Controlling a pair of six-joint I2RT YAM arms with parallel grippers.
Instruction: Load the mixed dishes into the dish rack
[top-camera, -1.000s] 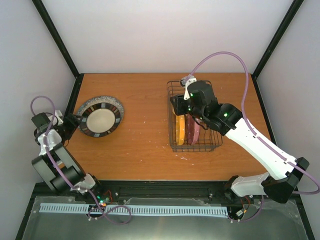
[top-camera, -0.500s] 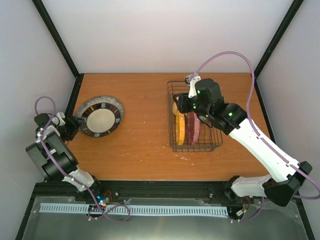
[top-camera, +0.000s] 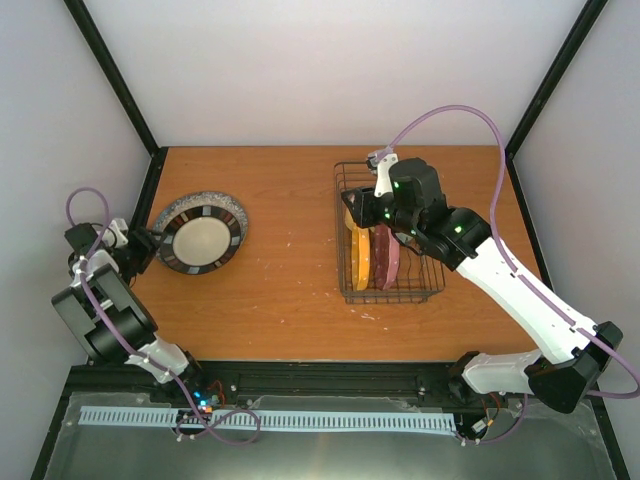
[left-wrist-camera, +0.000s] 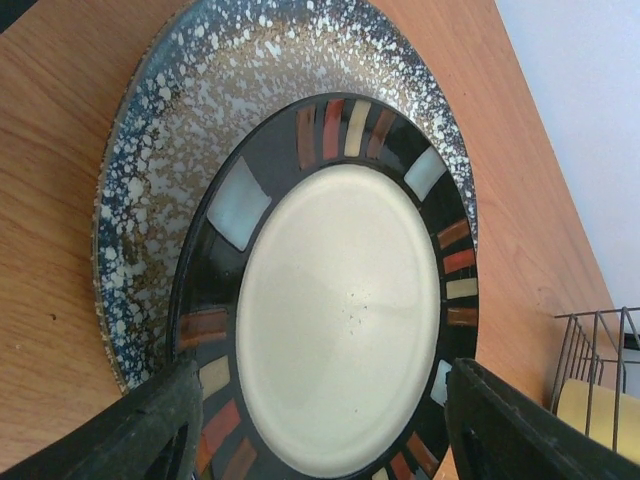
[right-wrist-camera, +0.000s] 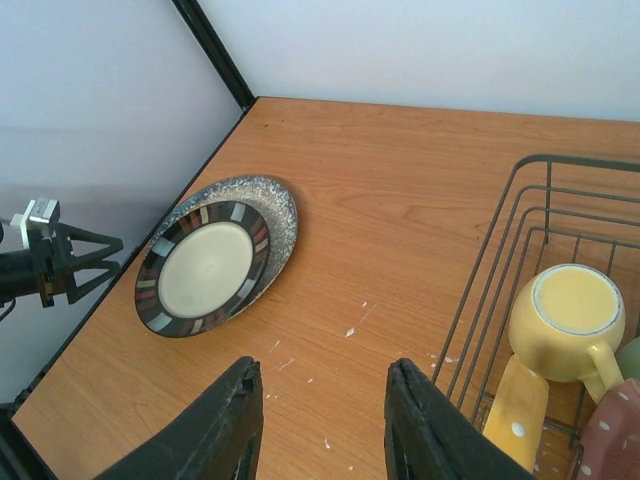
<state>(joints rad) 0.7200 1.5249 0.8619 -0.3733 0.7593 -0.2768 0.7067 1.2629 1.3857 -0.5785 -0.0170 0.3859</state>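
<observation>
The dish rack (top-camera: 425, 285) is seen at the right side of the table (top-camera: 290, 220). Inside it, the orange-yellow plate (top-camera: 359, 258) and the maroon-pink speckled plate (top-camera: 385, 258) are stood on edge side by side. The yellow mug (right-wrist-camera: 568, 310) is set upside down behind them, with a pale green edge (right-wrist-camera: 632, 357) just beside it. Well left of the rack, the grey speckled plate (left-wrist-camera: 180, 130) lies flat with a dark-rimmed plate (top-camera: 203, 240) stacked on it. The left gripper (top-camera: 150, 247) is held at that stack's far side from the rack, jaws apart just short of the dark rim. The right gripper (right-wrist-camera: 322, 420) is poised over the rack's left edge, jaws apart and empty.
</observation>
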